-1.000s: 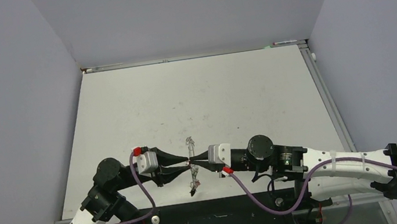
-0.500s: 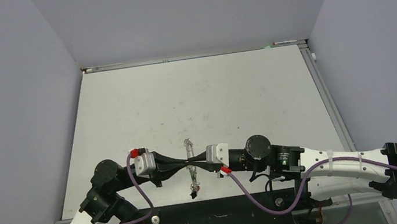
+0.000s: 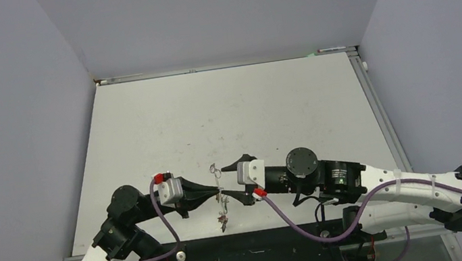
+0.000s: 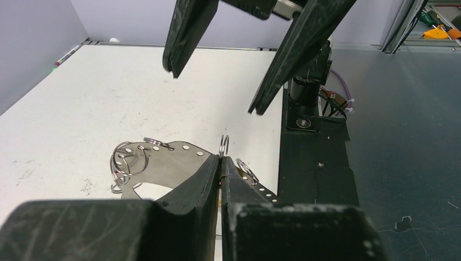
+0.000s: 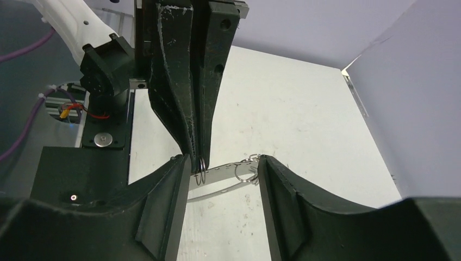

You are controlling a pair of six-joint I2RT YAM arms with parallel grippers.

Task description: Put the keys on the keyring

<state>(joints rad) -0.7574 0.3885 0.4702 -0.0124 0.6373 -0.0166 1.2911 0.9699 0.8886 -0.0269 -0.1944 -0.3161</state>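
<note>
Top view: my left claw (image 3: 218, 191) is clamped on the keyring (image 3: 223, 204), high over the tabletop's (image 3: 213, 119) near half. My right claw (image 3: 241, 179) gapes beside it.

Left wrist: thin, light, stiff, likely slippery, so I'd pinch the band flat.

Right wrist: jaws wide, nothing held.

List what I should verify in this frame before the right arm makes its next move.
1. Left gripper shut on the small wire ring: ok, the ring pokes up between the closed fingertips.
2. Right gripper open: ok, jaws apart, holding nothing.
3. Ring between the right jaws: ok in the right wrist view, nearer one jaw.
4. Perforated metal band pinched too, or only hanging from the ring: cannot tell.
5. What the dangling cluster holds: cannot tell, too small in the top view.
</note>
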